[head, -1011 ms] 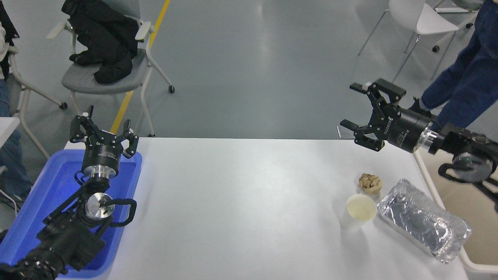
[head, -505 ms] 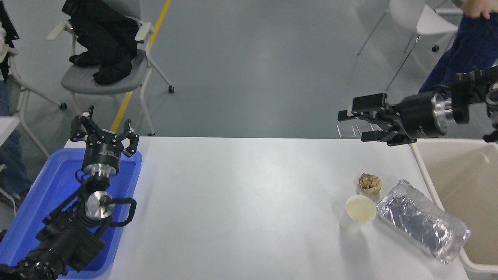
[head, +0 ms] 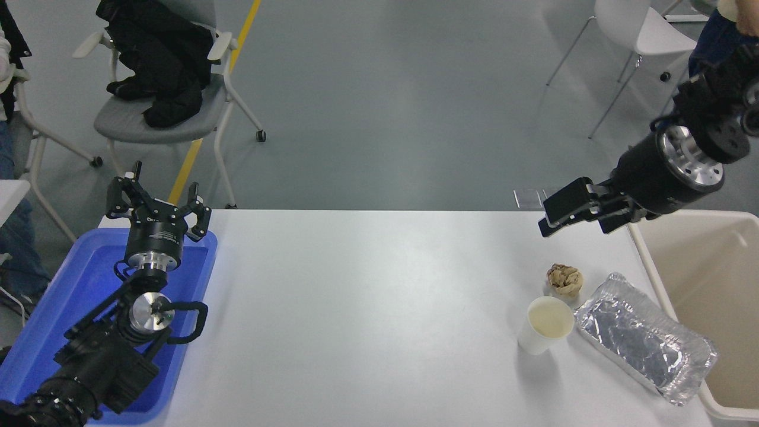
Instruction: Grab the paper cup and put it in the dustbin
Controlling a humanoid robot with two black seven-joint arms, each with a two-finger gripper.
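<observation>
The white paper cup [head: 545, 325] stands upright on the white table [head: 367, 308] at the right, its cream inside showing. The beige dustbin [head: 711, 279] stands off the table's right edge, partly cut off by the picture. My right gripper [head: 576, 220] is open and empty. It hangs above the table's far right corner, up and behind the cup, fingers pointing left and down. My left gripper [head: 157, 201] is open, parked over the blue tray at the lower left.
A crumpled brown paper ball [head: 564, 279] lies just behind the cup. A foil tray [head: 643, 338] lies to the cup's right, against the dustbin's rim. A blue plastic tray [head: 65, 296] sits at the left. Chairs and a person stand beyond the table.
My right arm has swung up and rightward at the wrist while the gripper turned and tilted down toward the table's far right corner. The cup and left arm have not moved.
</observation>
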